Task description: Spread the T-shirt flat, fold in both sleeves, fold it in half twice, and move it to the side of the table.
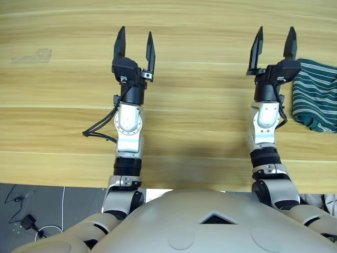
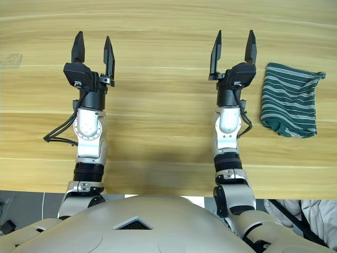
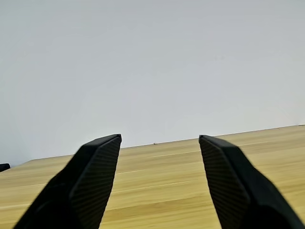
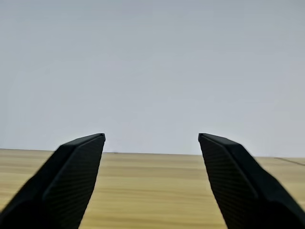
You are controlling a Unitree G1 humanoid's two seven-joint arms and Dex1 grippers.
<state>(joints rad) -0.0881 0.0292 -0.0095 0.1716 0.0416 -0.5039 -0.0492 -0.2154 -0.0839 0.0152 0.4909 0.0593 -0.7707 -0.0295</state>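
Left eye view shows both arms stretched forward over the wooden table [image 1: 184, 21], almost parallel to each other and well apart, with the forearms straight and the wrists not bent to any side. The left gripper [image 1: 136, 30] points away from the robot toward the far side of the table; its two black fingers are spread, with bare wood visible between them, and they hold nothing. The right gripper [image 1: 276, 29] has the same pose, the fingers also spread apart and empty, at about the same distance forward as the left one. In each wrist view the two finger tips stand wide from each other, with the table top under them and a pale plain wall behind. The T-shirt [image 2: 289, 100], dark green with thin white stripes, lies on the table to the right of the right gripper as a small folded bundle, a little wrinkled at its far corner. In the right eye view a narrow strip of wood shows between the bundle and the right wrist, so they are near but apart. Nothing lies between the two arms or in front of the fingers. A faint pale patch [image 1: 31, 55] marks the wood far to the left. On the dark floor below the near table edge, at the left, lie some thin cables [image 1: 26, 221].
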